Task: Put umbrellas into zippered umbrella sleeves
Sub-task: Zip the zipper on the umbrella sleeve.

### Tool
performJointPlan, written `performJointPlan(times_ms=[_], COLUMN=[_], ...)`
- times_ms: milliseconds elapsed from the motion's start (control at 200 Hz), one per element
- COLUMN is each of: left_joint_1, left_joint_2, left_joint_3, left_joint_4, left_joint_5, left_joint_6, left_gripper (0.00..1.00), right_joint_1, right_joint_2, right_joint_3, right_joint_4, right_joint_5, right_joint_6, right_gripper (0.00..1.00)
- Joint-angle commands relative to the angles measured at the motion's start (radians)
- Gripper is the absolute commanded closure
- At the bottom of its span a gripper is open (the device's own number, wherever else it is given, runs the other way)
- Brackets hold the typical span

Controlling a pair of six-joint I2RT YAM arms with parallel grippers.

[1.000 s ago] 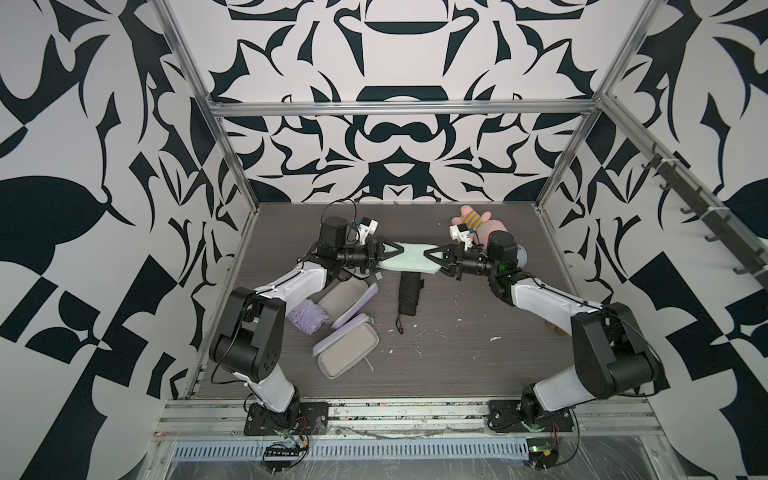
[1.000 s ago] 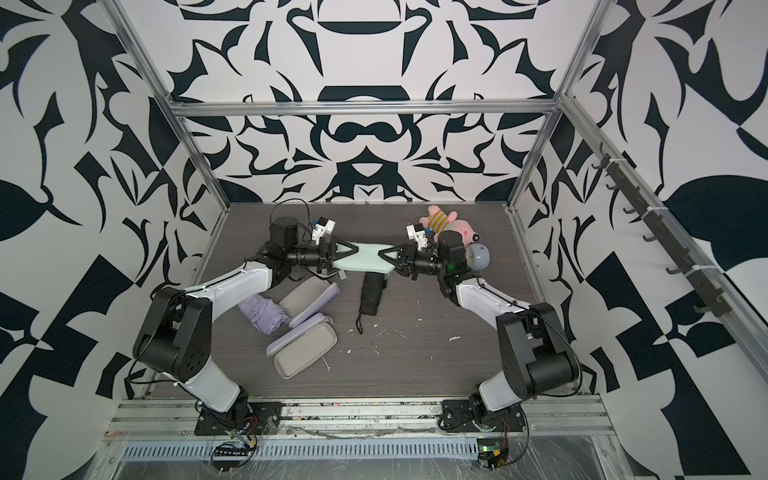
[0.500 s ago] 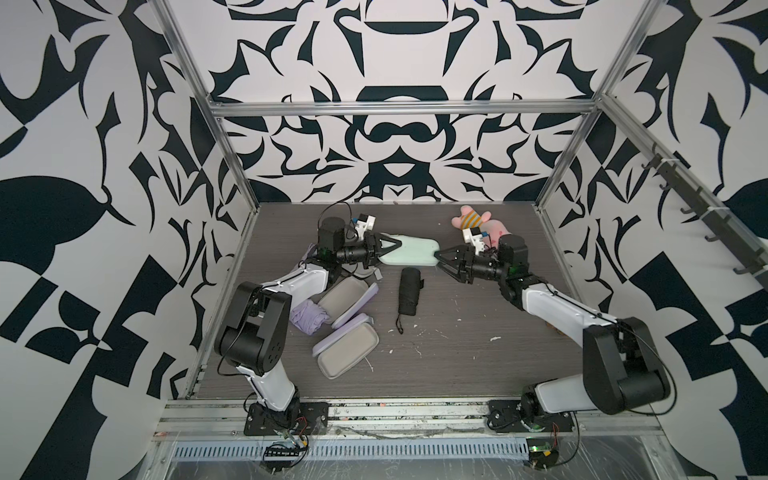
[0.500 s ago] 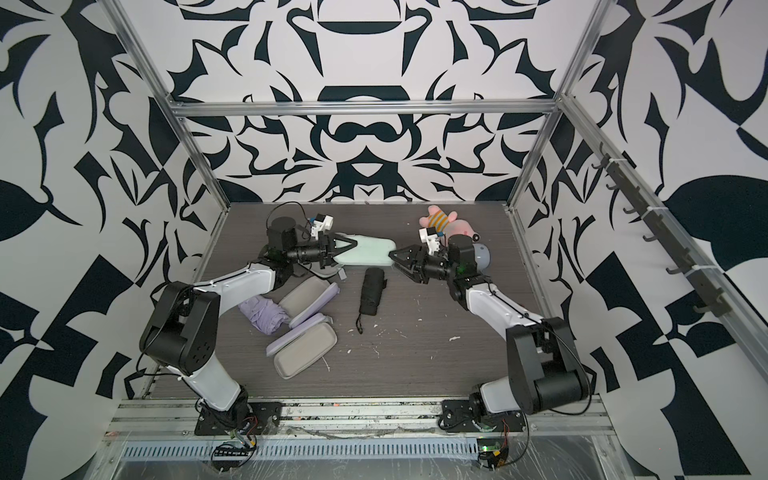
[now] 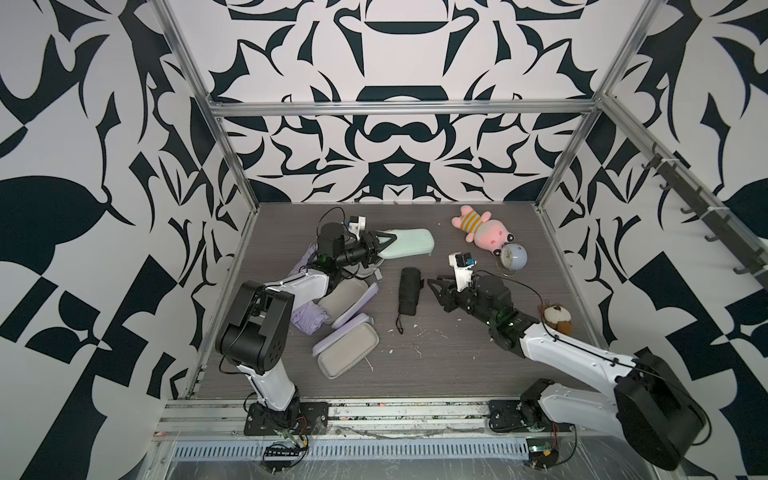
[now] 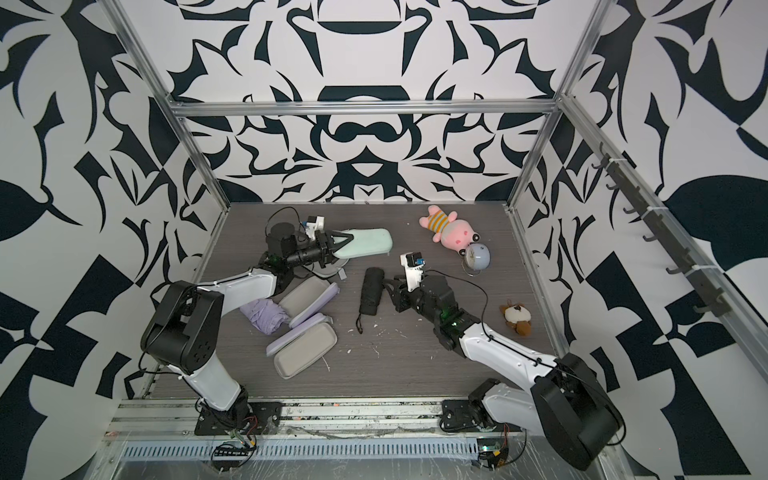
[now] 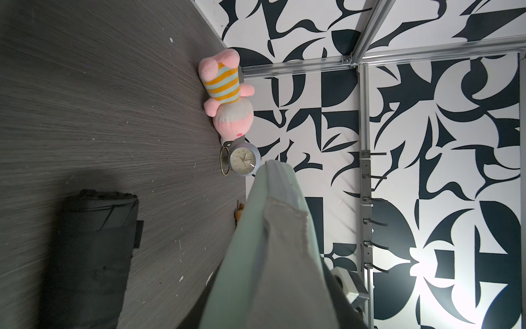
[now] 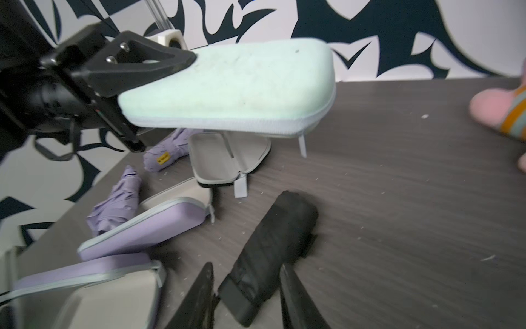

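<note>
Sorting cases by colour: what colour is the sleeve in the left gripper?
Mint green; the sleeve shows best in the right wrist view.

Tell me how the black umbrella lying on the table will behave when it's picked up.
Probably fairly stiff: the black umbrella is a tight, strapped bundle. Its flattish sides suggest little rolling. The loose cord will likely dangle.
</note>
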Motion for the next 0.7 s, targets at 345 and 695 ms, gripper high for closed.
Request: performJointPlan(times_ms=[345, 695], left_joint_1=[-0.037, -0.049], left_joint_2=[-0.046, -0.047], left_joint_3=[0.011, 0.024], left_joint_4=[0.051, 0.009], left_joint_5=[-0.003, 0.013], left_joint_6=[0.019, 0.046], left_gripper=[0.86, 0.86], right_joint_1=[-0.013, -0.024], right_joint_2=[0.136, 0.180], right_joint_3=[0.112, 0.186], right_joint_4=[0.152, 0.123], right_joint_5=[0.207, 0.144], right_joint_6=[-0.190, -0.295], right_gripper=[0.65, 0.70])
